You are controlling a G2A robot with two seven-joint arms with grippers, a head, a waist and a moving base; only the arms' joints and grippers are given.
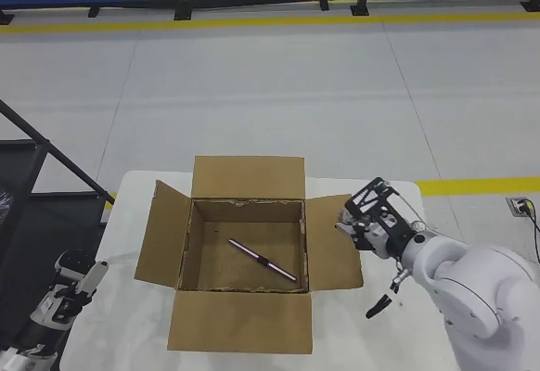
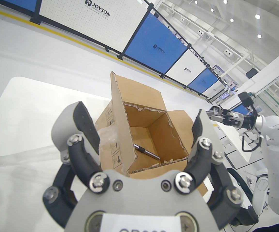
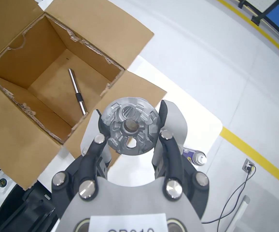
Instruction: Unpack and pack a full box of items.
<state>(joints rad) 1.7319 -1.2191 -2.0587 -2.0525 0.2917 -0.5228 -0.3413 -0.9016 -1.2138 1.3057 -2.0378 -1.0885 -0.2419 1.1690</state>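
Right tool [image 3: 132, 121] clamped on a grey toothed metal disc [image 3: 120, 143] by the open cardboard box's [image 1: 248, 176] right flap, left tool [image 2: 140, 119] spread empty off the surface's [image 1: 145, 195] left edge; metal rod [image 1: 263, 260] lies diagonally on the box floor; right wrist view adds a spray can [image 3: 198, 158] near that tool.

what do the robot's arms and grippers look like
The left gripper and right gripper each have a silver metal base plate with screws, black linkages, pale grey fingers with black pads, and a white printed label. The right arm is glossy white, with a black cable at its wrist.
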